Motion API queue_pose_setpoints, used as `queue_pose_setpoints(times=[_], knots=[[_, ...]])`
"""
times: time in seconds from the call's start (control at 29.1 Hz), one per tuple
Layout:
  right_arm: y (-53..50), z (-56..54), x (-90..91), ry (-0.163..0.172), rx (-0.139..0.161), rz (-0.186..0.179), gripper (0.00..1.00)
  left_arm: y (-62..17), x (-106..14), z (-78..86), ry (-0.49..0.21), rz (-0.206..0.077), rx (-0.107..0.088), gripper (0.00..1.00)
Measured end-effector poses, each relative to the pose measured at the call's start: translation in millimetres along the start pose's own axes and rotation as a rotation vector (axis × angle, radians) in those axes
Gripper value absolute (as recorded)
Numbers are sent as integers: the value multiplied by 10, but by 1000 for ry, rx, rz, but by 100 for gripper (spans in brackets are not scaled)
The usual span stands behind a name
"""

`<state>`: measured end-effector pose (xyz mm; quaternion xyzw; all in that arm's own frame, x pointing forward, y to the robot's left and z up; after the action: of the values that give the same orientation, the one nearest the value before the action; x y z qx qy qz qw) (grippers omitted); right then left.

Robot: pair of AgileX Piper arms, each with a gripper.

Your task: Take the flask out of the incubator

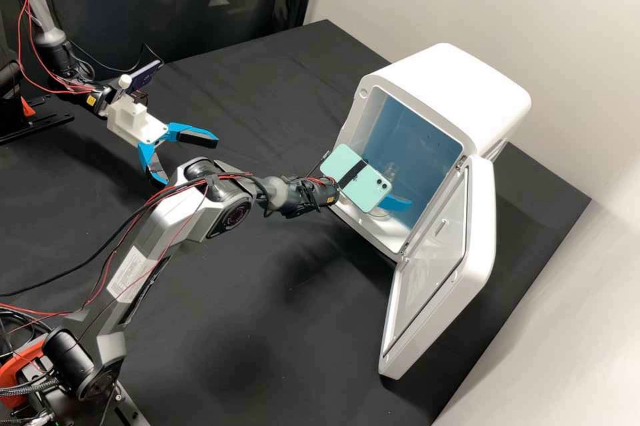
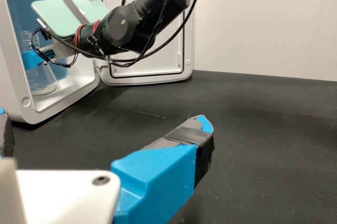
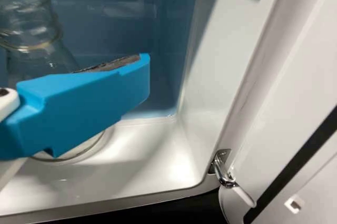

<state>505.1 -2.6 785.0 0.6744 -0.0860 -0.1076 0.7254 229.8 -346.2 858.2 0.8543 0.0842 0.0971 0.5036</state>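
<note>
— Item one, nearest?
— My left gripper [image 1: 189, 161], jaws spread apart, above the black bench [image 1: 267, 319].
— Item two?
— My right gripper [image 1: 399, 202], inside the white box incubator [image 1: 467, 93], beside the clear glass flask [image 3: 26, 24] on its floor; grip: cannot tell.

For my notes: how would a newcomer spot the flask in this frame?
Find the white incubator with its door open at the bench's right side. On its floor, against the blue interior, stands the flask: clear glass, wide body, narrower neck, the only transparent thing inside.
</note>
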Motion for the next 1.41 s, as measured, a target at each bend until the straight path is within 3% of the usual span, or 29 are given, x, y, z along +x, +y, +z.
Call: queue_pose_setpoints(times=[0.41, 0.72, 1.24, 1.27, 1.41], knots=[[35, 136, 115, -33, -2, 7, 100, -6, 6, 27, -9, -2, 8, 100], [106, 124, 143, -28, 6, 24, 100, -11, 9, 44, -16, -4, 15, 100], [110, 120, 144, -27, 8, 25, 100, -11, 9, 44, -16, -4, 15, 100], [115, 115, 146, -26, 9, 26, 0, -11, 9, 44, -16, -4, 15, 100], [122, 101, 150, -19, 5, 26, 0, -11, 9, 44, -16, -4, 15, 100]])
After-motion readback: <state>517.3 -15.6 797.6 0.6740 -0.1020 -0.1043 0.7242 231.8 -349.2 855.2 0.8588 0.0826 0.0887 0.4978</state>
